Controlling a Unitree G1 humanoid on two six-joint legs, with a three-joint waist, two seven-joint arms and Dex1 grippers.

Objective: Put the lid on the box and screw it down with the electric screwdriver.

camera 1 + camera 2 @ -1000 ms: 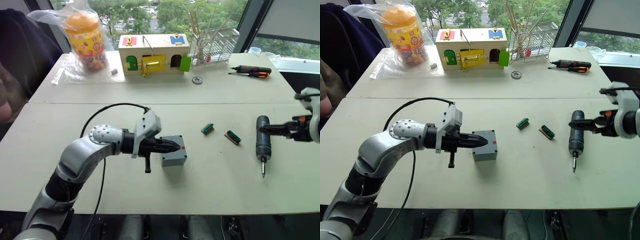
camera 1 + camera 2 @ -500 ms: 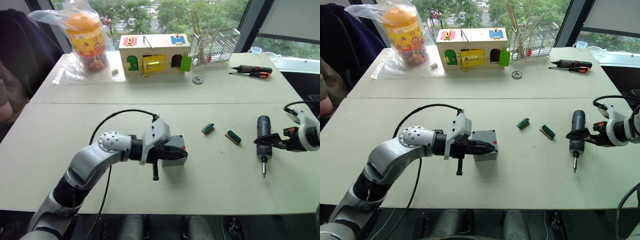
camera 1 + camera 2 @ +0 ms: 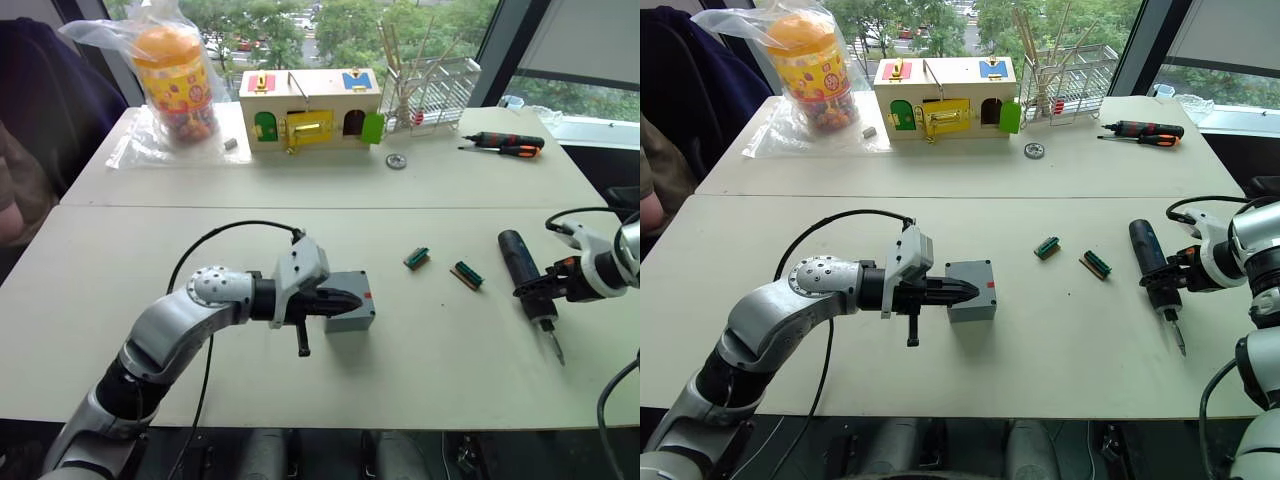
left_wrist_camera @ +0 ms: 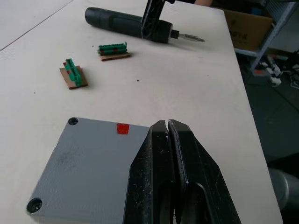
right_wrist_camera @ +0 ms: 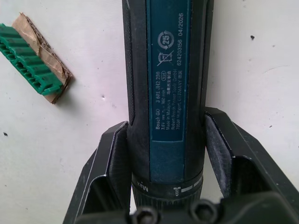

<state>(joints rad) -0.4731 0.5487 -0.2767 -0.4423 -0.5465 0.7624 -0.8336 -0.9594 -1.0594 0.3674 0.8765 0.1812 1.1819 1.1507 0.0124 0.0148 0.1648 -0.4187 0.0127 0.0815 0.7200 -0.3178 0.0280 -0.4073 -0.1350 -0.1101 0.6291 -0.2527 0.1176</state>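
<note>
1. We found the box [image 3: 349, 301] near the table's [image 3: 430, 380] middle, its lid [image 4: 88, 163] on top.
2. Our left gripper [image 3: 350, 299] rested over the lid.
3. Two connector pieces [image 3: 416, 258] lay right of the box.
4. Farther right lay the electric screwdriver [image 3: 521, 268], between our right gripper's [image 3: 533, 288] fingers.

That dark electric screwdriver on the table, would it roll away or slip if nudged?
The electric screwdriver is a round cylinder lying on the flat table, so it would probably roll sideways. Its body looks rigid. The right pincer straddles it on both sides, which likely checks rolling.
</note>
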